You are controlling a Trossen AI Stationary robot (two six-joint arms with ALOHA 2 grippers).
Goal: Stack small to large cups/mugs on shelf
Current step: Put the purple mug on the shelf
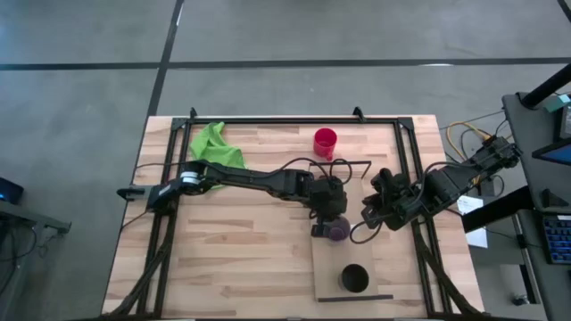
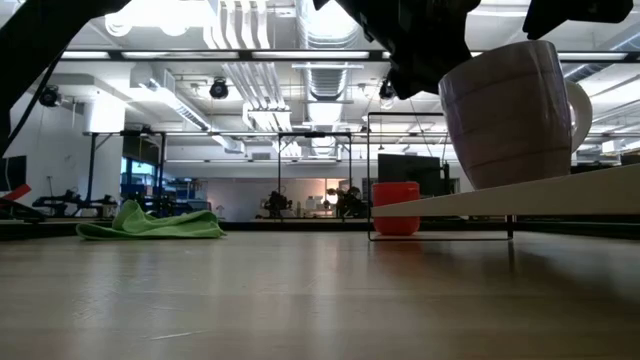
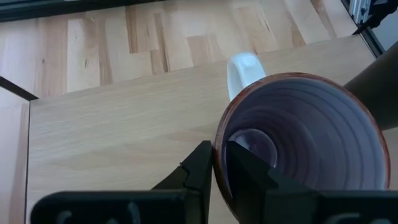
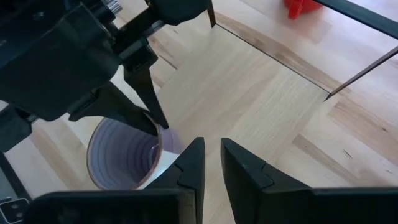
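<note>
**While the rim is pinched, set the purple mug down square on the shelf**

With its two fingers closed across the rim wall, one inside and one outside, the left gripper [image 3: 219, 168] holds the purple mug [image 3: 298, 146] over the middle of the shelf [image 1: 335, 267]. In the low view the mug's base looks level with the shelf board and probably touching it, though a thin gap cannot be ruled out. Its pale handle [image 3: 244, 70] points away from the fingers, so it will not catch on release.

The step in hand appears to be placing this mug. To do it well, the mug should sit flat before the fingers part, and the gripper should then lift straight up, since the inner finger could drag the wall and tip the mug if the arm moved sideways first.

The right gripper [image 4: 211, 165] hovers just beside the mug, fingers slightly parted and holding nothing; it is best kept clear until the left arm has gone.

Further out, the black cup [image 1: 355, 278] stands on the near end of the shelf, apart from the purple mug. The red cup [image 1: 325, 142] sits on the table [image 1: 232, 259] beyond the shelf's far end, and a green cloth [image 1: 212, 144] lies toward the far left corner. No cup is nested in another yet, so the stacking itself seems to lie ahead.
</note>
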